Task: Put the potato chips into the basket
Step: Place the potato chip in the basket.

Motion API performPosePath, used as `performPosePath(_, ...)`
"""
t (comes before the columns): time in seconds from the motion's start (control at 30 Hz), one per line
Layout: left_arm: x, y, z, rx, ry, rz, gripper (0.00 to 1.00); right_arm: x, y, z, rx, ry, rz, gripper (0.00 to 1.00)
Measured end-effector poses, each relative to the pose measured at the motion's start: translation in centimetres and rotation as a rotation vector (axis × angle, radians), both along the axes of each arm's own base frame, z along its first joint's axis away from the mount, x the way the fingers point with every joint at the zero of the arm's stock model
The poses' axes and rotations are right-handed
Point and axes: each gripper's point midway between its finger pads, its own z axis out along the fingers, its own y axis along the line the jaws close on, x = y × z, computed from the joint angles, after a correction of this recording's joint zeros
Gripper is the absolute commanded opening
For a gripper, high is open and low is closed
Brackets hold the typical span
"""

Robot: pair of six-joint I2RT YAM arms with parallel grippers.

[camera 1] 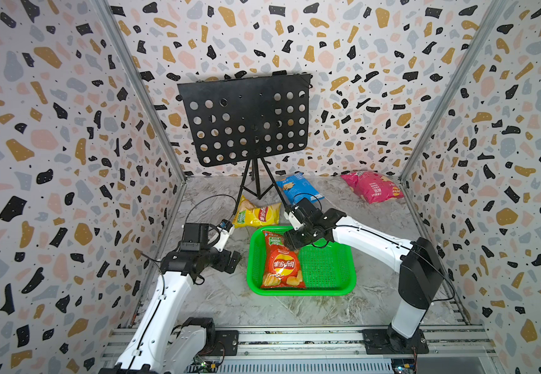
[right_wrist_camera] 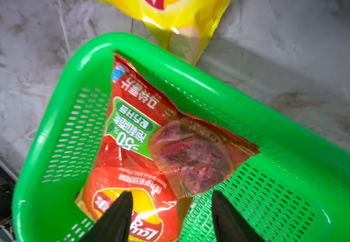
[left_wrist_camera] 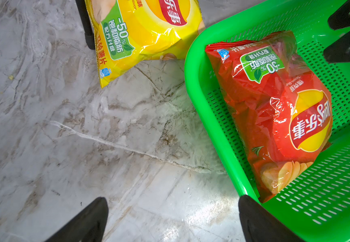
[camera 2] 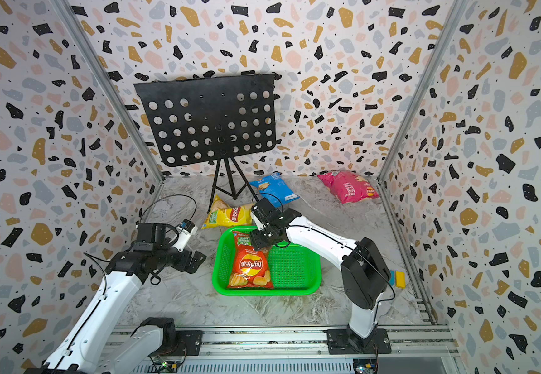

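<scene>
The orange-red potato chips bag (camera 1: 282, 262) (camera 2: 249, 265) (right_wrist_camera: 140, 146) lies flat in the left half of the green basket (camera 1: 301, 293) (camera 2: 262, 293) (right_wrist_camera: 211, 83). My right gripper (camera 1: 288, 242) (right_wrist_camera: 172, 193) hovers over the bag's far end with its jaws apart. One finger is over the logo, the other over bare mesh. The yellow bag (camera 1: 256, 213) (left_wrist_camera: 144, 31) lies just beyond the basket. Farther back lie the blue bag (camera 1: 299, 187) and, at the back right, the pink bag (camera 1: 372, 187). My left gripper (camera 1: 234, 259) (left_wrist_camera: 173, 199) is open and empty over the table, left of the basket (left_wrist_camera: 193, 83).
A black perforated music stand (camera 1: 246, 119) stands at the back. Its front tripod legs (camera 1: 256, 184) come down on either side of the yellow bag. Small yellow and blue blocks (camera 2: 398, 279) lie by the right wall. Patterned walls close in three sides. A metal rail (camera 1: 295, 336) runs along the front.
</scene>
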Motion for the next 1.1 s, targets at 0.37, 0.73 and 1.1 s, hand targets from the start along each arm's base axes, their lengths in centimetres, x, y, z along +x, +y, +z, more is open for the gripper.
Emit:
performPosePath(0.37,0.0,0.0,0.0,0.001,0.0,-0.001,1.0,-0.6,2.3,-4.8,-0.075,0.067,0.016,0.66)
performPosePath(0.73,0.0,0.0,0.1,0.004,-0.005,-0.005,1.0,-0.5,2.3,-6.3,-0.13,0.079,0.011,0.71)
performPosePath(1.1,-0.1,0.0,0.3,0.003,-0.014,-0.007,1.0,1.1,1.5,3.7,0.011,-0.026,-0.005,0.74)
